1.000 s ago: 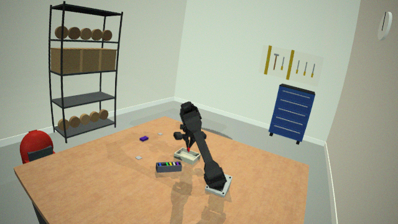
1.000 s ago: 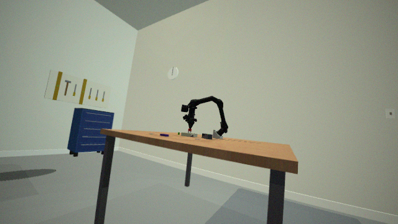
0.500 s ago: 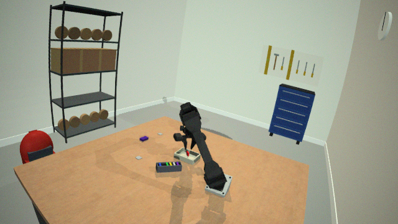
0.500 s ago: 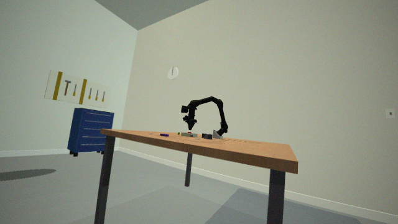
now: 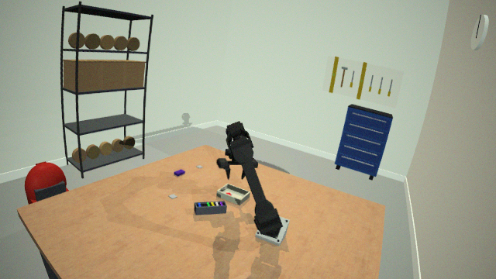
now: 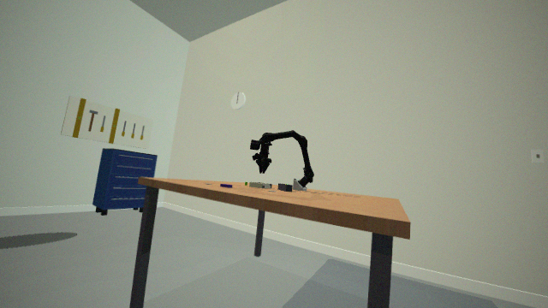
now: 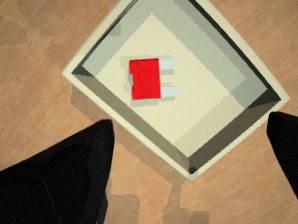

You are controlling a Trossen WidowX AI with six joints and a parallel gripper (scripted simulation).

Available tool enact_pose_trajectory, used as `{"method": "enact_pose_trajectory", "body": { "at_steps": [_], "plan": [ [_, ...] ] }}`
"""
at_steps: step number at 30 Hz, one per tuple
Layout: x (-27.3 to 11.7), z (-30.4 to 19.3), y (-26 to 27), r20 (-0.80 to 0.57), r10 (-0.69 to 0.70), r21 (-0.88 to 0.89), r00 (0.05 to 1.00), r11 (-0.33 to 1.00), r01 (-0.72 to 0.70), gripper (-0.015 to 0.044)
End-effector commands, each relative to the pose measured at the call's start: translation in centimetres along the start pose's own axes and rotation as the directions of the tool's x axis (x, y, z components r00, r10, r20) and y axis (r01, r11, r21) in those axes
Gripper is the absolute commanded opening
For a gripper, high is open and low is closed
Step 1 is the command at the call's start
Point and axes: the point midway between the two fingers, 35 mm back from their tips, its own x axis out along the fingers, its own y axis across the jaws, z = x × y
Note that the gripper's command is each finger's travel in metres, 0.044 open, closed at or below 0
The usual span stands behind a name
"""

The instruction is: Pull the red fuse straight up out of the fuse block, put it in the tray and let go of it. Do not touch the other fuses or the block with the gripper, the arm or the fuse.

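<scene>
So the tool (image 5: 229, 170) hangs in the air above the tray (image 5: 232, 194), fingers spread wide with nothing between them. In the wrist view you can see one dark finger (image 7: 63, 192) at the lower left and the tip of the other at the right edge, with the tray (image 7: 229, 129) framed between them. The red fuse (image 7: 145, 79) lies flat on the tray floor, prongs pointing sideways, a bit off center, apart from the walls. It shows as a red spot (image 5: 229, 192) from the top view too. The fuse block (image 5: 210, 208) sits just beside the tray on the side toward the near edge of the counter (image 5: 116, 232), with blue, green, yellow and purple fuses standing in it. The arm's base (image 5: 272, 231) is bolted nearby. Further out toward the far corner there's a small purple block (image 5: 179, 172) and two small grey squares.
</scene>
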Motion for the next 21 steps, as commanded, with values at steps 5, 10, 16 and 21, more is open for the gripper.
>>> {"method": "enact_pose_trajectory", "body": {
  "at_steps": [5, 10, 16, 21],
  "plan": [
    [0.03, -0.09, 0.04, -0.007, 0.000, 0.001, 1.000, 1.000, 0.000, 0.0330],
    [0.03, -0.09, 0.04, -0.007, 0.000, 0.001, 1.000, 1.000, 0.000, 0.0330],
    [0.03, -0.09, 0.04, -0.007, 0.000, 0.001, 1.000, 1.000, 0.000, 0.0330],
    [0.03, -0.09, 0.04, -0.007, 0.000, 0.001, 1.000, 1.000, 0.000, 0.0330]
  ]
}}
